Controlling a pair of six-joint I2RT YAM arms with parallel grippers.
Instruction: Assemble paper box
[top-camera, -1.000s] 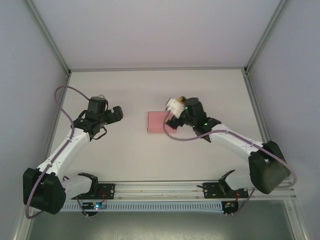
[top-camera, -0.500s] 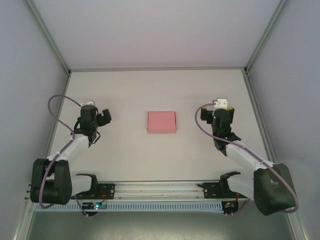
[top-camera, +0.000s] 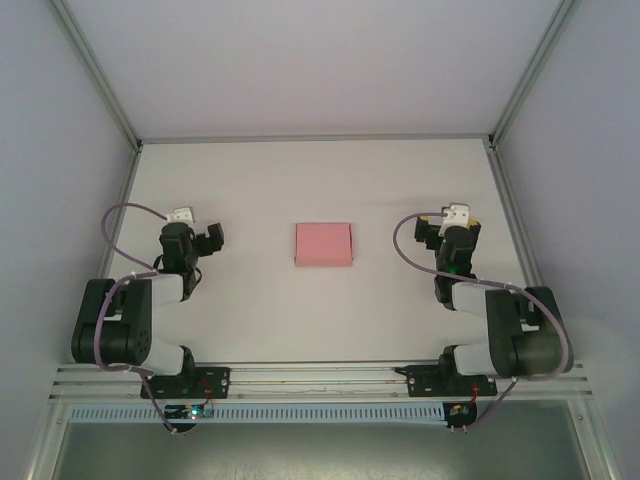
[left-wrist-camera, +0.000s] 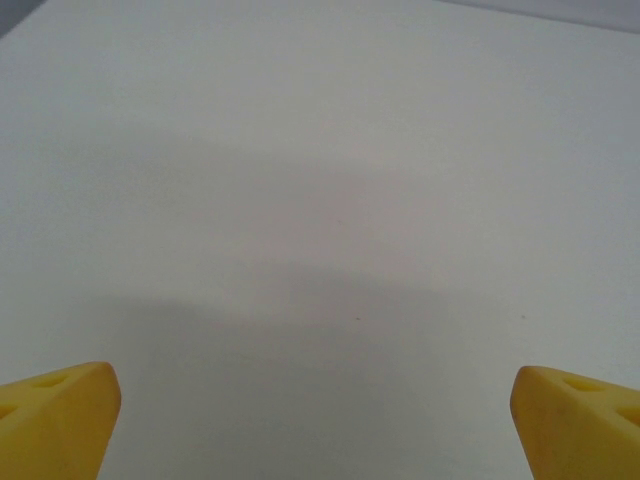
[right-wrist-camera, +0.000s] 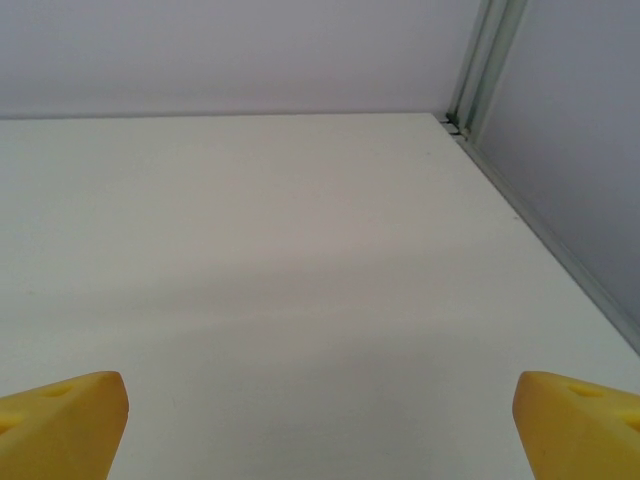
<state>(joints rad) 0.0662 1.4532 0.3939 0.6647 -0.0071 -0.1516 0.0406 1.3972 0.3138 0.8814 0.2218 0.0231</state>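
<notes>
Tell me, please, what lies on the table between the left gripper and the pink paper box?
Nothing. In the top view, the table between the left gripper and the paper box is a bare white surface.

Bright, even light, faint soft shadows; wrist views slightly blurred.

A white surface (top-camera: 300, 310) lies evenly lit; pale grey walls (top-camera: 300, 60) enclose it; aluminium frame posts (top-camera: 100, 75) mark the corners.

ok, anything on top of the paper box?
Nothing: the paper box lies alone on the table, top face bare. Its inside and the table beneath it are covered.
</notes>
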